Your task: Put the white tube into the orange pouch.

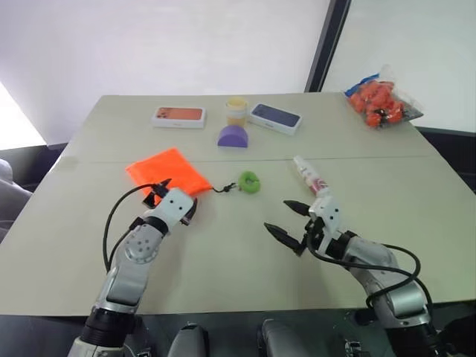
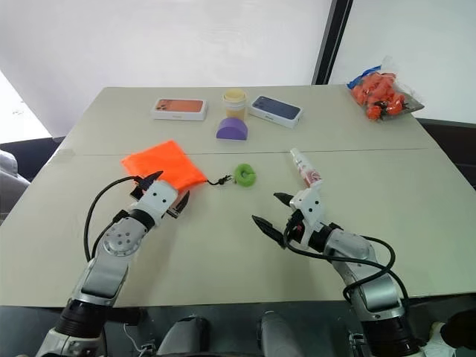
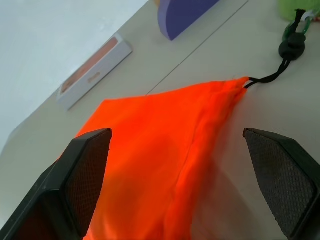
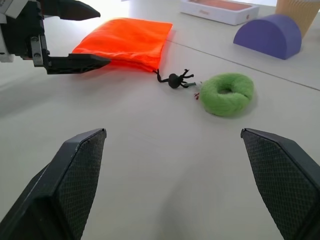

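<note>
You are holding the left gripper point(image 1: 172, 192) wide open at the near edge of the orange pouch point(image 1: 167, 170), and it is gripping nothing; in the left wrist view the two fingers point(image 3: 85, 170) are standing on both sides of the fabric, which I judge is so that you can pinch the pouch and hold it for loading. The pouch is lying flat on the table point(image 1: 223, 245) on your left side, and its dark cord point(image 4: 172, 79) is running toward the middle, to the green ring point(image 1: 248, 181). You are keeping the right gripper point(image 1: 291, 221) fully open too, and empty, pointing inward toward the ring. The white tube point(image 1: 310, 175) is lying on the table just beyond this gripper, near but apart from it, with nobody touching it. So the tube is not yet picked up, and probably the right hand is waiting there because it is the nearer one to take it.
</note>
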You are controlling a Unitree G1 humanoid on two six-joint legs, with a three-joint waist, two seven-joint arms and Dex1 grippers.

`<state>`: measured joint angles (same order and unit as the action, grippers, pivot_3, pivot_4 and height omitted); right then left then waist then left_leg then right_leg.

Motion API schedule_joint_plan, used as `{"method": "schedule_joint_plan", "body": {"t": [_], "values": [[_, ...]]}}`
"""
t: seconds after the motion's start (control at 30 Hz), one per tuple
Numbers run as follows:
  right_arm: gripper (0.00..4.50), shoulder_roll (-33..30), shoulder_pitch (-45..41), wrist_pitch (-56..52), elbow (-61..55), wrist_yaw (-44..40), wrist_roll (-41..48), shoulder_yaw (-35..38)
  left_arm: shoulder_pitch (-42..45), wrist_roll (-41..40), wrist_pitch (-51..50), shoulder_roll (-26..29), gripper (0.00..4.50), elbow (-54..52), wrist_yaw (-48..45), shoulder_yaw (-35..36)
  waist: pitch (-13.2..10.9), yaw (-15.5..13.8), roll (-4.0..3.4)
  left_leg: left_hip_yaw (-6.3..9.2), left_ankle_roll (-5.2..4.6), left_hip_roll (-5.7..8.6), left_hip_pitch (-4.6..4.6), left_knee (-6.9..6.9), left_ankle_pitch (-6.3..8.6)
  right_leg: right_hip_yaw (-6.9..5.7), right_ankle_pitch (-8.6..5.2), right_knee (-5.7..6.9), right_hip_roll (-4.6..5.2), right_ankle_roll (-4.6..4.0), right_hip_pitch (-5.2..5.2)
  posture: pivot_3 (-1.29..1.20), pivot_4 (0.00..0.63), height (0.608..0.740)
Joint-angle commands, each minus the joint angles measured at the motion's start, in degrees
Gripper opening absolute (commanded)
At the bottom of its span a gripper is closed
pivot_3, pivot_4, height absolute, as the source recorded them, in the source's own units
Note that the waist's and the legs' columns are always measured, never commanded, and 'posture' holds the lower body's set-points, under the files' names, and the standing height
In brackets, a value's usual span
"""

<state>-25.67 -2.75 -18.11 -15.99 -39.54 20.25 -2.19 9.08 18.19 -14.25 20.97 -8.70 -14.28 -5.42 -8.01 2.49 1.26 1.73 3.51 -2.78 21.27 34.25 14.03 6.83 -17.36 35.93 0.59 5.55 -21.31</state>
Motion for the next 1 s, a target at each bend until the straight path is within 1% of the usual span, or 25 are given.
{"method": "schedule_joint_plan", "body": {"t": [0.03,0.43,0.7,1.0], "values": [[4.48,0.52,-0.49,1.18,-1.83,0.3,-0.11,-0.04,1.79,2.23,-1.03,0.55,4.5,0.96,2.35,0.5,0.0,-0.02,0.0,0.0,0.0,0.0,0.0,0.0,0.0,0.0,0.0,0.01,0.0,0.0,0.0,0.0,0.15,0.723],[4.48,0.85,-0.23,0.62,-2.72,0.98,-0.25,-0.14,2.94,2.62,-0.79,0.77,4.5,2.65,5.92,2.27,0.0,-0.04,0.0,0.01,-0.01,0.0,0.01,0.0,0.0,0.0,0.03,0.03,0.0,0.07,-0.02,0.0,0.15,0.723],[4.48,1.06,-0.59,0.26,-3.07,1.32,-0.12,-0.6,3.08,-0.1,-3.63,-0.88,4.5,3.08,7.01,5.59,0.0,-0.05,0.01,0.01,-0.01,0.0,0.0,0.0,-0.01,0.0,0.06,0.06,0.0,0.12,-0.02,0.0,0.15,0.723],[4.48,1.07,-0.76,0.07,-3.21,1.66,-0.17,-0.62,3.27,-0.13,-3.65,-0.27,4.5,3.27,7.21,5.73,0.0,-0.03,0.01,0.01,0.0,0.01,0.0,0.0,-0.01,-0.01,0.06,0.05,0.0,0.12,-0.02,0.0,0.15,0.723]]}}
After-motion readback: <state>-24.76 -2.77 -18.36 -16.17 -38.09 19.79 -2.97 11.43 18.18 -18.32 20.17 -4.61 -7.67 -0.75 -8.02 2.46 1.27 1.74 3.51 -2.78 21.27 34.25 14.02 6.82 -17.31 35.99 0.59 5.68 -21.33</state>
